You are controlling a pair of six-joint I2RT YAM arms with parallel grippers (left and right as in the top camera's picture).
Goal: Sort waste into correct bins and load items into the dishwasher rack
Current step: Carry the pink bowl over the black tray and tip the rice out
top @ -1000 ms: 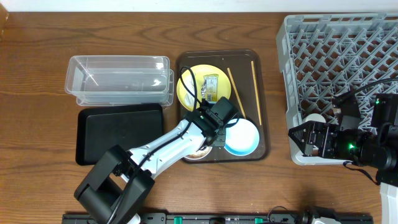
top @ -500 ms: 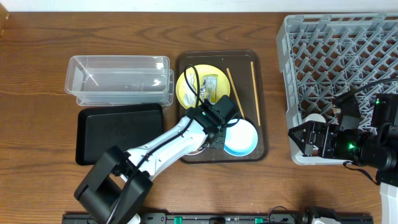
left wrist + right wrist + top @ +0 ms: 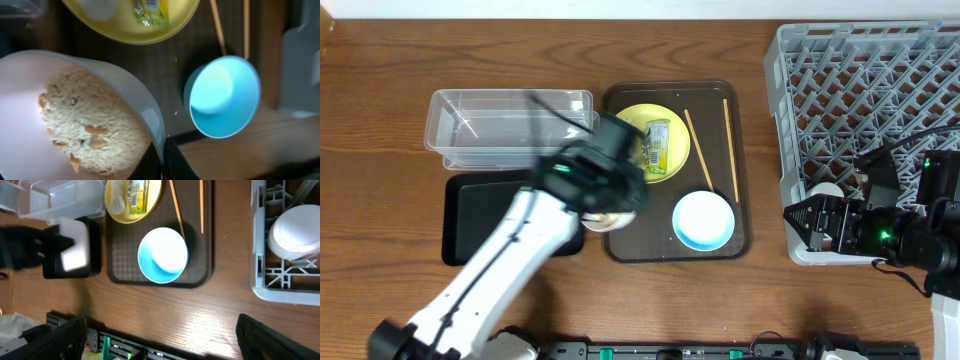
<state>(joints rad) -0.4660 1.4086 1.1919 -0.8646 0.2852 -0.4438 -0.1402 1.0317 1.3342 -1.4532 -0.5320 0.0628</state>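
Observation:
My left gripper [image 3: 162, 157] is shut on the rim of the white bowl [image 3: 75, 115], which holds rice-like food grains [image 3: 90, 127]. In the overhead view the blurred left gripper [image 3: 605, 185] holds it over the left edge of the brown serving tray [image 3: 745, 150]. The yellow plate [image 3: 672, 160] carries the green wrapper [image 3: 655, 145] and crumpled white paper [image 3: 117, 197]. The light-blue bowl [image 3: 704, 220] and two chopsticks [image 3: 698, 150] lie on the serving tray. My right gripper [image 3: 810, 222] is open and empty at the near left corner of the dishwasher rack [image 3: 870, 80].
The clear tub [image 3: 510, 125] stands at the back left with the black tray [image 3: 485, 215] in front of it. A white round item [image 3: 295, 230] sits in the rack's near corner. Bare wooden table lies in front of the serving tray.
My left arm has lifted the white bowl off the serving tray and swung it left toward the black tray. The right arm has not moved.

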